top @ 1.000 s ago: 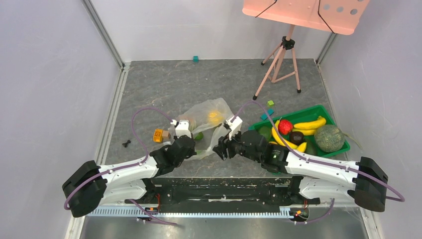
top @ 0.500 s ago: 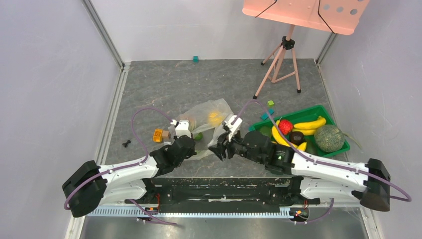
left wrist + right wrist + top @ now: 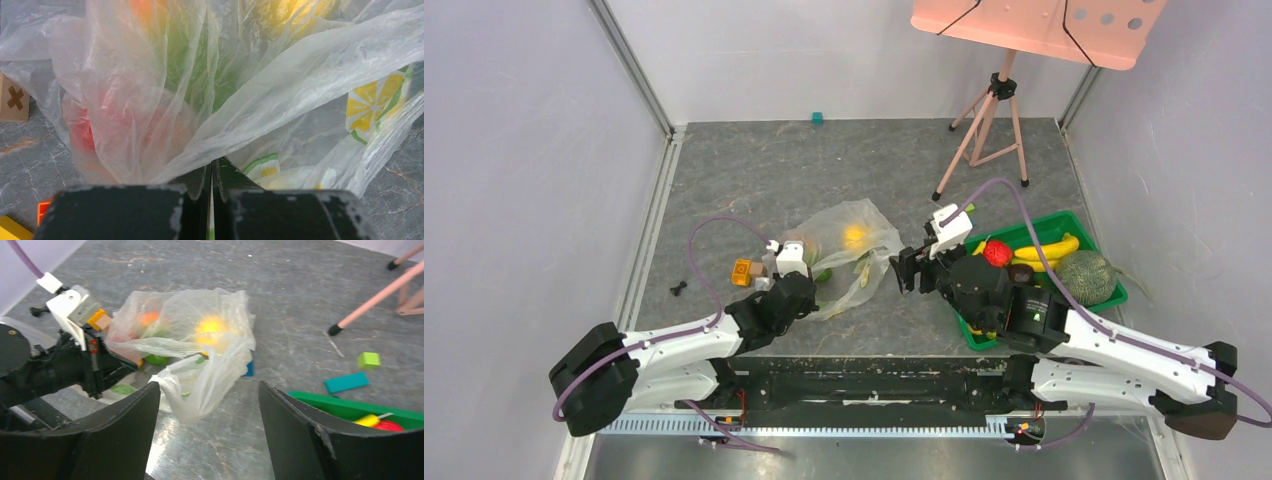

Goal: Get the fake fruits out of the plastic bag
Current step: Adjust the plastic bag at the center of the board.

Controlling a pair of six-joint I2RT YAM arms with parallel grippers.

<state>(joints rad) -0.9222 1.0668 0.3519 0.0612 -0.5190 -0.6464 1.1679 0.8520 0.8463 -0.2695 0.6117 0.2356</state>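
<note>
The plastic bag [image 3: 849,250] lies crumpled on the grey table between the arms. Fake fruits show through it: a yellow one [image 3: 854,236], an orange one [image 3: 148,318], a green one [image 3: 157,360] and a red one [image 3: 82,135]. My left gripper [image 3: 789,275] is shut on the bag's near left edge, and its jaws [image 3: 211,167] pinch the film. My right gripper [image 3: 907,270] is open and empty, just right of the bag. In the right wrist view the bag [image 3: 200,355] hangs ahead of the gripper [image 3: 210,405], apart from both fingers.
A green tray [image 3: 1064,225] at the right holds bananas, a strawberry and a melon. An orange block [image 3: 742,271] lies left of the bag. A teal block [image 3: 346,382] and a green cube [image 3: 368,360] lie near the tray. A pink tripod [image 3: 984,130] stands behind.
My right gripper has drawn back to the right and away from the bag's near edge, toward the tray. The bag's right flap has shifted. The left gripper holds still.
</note>
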